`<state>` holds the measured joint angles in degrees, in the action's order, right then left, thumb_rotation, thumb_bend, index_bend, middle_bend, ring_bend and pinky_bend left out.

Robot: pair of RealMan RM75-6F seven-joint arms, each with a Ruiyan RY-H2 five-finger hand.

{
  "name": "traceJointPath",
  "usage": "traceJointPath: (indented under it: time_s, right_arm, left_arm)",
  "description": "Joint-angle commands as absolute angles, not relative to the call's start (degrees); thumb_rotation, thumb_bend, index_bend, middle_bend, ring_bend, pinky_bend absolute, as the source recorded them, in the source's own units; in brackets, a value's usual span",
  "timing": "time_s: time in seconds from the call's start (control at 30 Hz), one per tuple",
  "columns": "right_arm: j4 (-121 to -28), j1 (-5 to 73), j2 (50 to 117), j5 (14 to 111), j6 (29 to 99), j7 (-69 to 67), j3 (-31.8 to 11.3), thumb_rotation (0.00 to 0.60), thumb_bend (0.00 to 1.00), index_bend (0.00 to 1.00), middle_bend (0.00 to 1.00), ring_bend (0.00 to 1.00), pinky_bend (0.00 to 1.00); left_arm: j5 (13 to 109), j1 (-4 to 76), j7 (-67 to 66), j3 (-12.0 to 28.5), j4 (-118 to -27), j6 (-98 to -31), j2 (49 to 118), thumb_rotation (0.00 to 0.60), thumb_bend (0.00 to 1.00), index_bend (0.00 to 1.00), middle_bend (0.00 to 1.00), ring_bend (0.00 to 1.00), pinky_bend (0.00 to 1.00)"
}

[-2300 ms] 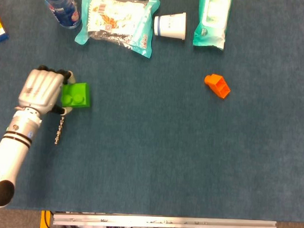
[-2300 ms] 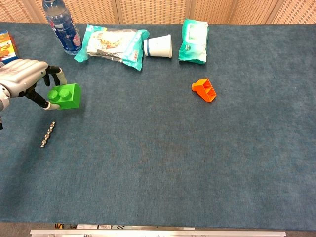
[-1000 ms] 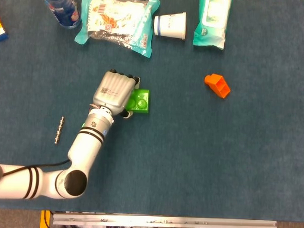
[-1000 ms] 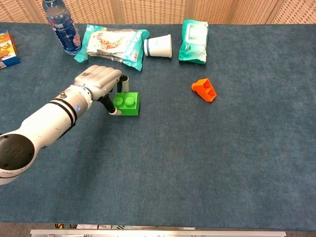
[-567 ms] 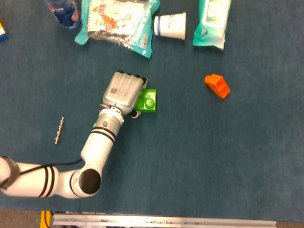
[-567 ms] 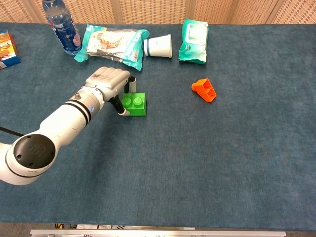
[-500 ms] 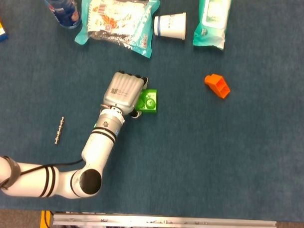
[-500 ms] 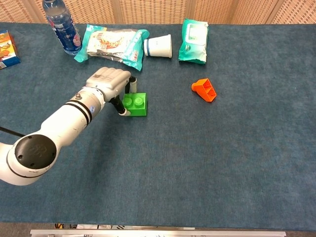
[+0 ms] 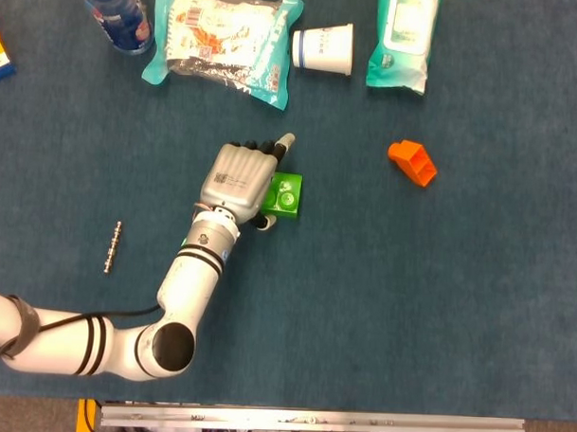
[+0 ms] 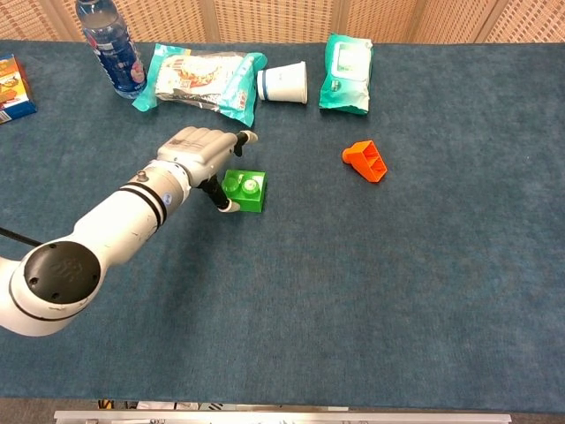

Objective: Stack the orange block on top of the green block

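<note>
Now that the green block (image 9: pixel 284 195) is carried to the table's middle, the left hand (image 9: pixel 240 179) is opened, fingers (image 9: pixel 283 142) spread, and the block is released. The orange block (image 9: pixel 413 163) is left well apart, to be fetched next.

The head view looks straight down on the blue carpeted table (image 9: pixel 437 306). The chest view looks from the front, lower, showing the same table (image 10: pixel 424 291).

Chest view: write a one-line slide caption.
Left hand beside the green block on the blue table, fingers spreading; orange block lies apart.
</note>
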<state>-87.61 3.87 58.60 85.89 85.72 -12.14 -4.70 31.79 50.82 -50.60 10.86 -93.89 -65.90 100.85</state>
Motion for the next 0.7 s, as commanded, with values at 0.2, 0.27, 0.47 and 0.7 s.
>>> traceJointPath:
  time_s: [0.2, 0.27, 0.47, 0.7]
  right_arm:
    - [-88.0, 4.7, 57.9, 87.6, 85.2, -11.8, -4.5, 0.600, 0.15, 0.09, 0.25, 0.17, 0.21]
    - [-88.3, 5.1, 57.5, 88.4, 85.0, -11.7, -4.3, 0.600, 0.15, 0.09, 0.25, 0.17, 0.21]
    - [-89.9, 6.5, 56.4, 90.1, 83.8, -10.3, -4.0, 0.600, 0.15, 0.09, 0.25, 0.17, 0.21]
    - [-90.8, 8.8, 57.8, 92.5, 82.3, -8.8, -3.9, 0.600, 0.15, 0.11, 0.28, 0.18, 0.22]
  left_arm:
    - [36.6, 48.1, -47.9, 9.2, -101.9, -70.0, 95.1, 0.594, 0.16, 0.00, 0.19, 0.22, 0.31]
    - [38.4, 46.8, -46.8, 8.3, -103.8, -71.2, 92.9, 0.600, 0.16, 0.00, 0.19, 0.22, 0.31]
    - [47.5, 40.7, -39.5, 5.3, -107.4, -76.8, 85.9, 0.600, 0.16, 0.02, 0.20, 0.22, 0.31]
    - [58.9, 32.3, -27.7, 1.7, -106.0, -82.7, 77.9, 0.600, 0.16, 0.16, 0.27, 0.26, 0.32]
